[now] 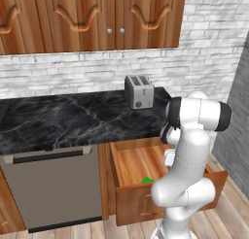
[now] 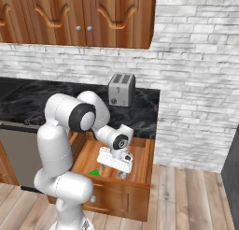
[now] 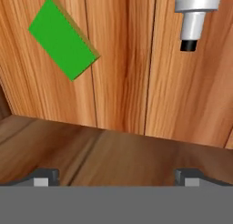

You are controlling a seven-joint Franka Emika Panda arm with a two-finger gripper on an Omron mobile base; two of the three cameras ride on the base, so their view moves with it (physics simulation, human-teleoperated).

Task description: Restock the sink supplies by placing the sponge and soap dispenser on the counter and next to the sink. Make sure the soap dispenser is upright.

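Nothing restocked yet: sponge at ten o'clock and soap dispenser lying at one o'clock both sat in the open drawer, fingers spread wide and empty above, counter still to reach.

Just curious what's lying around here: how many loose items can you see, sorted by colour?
Green: 1, the sponge in the open drawer
Whitish-grey: 1, the soap dispenser in the same drawer
Silver: 1, the toaster on the counter
Total: 3
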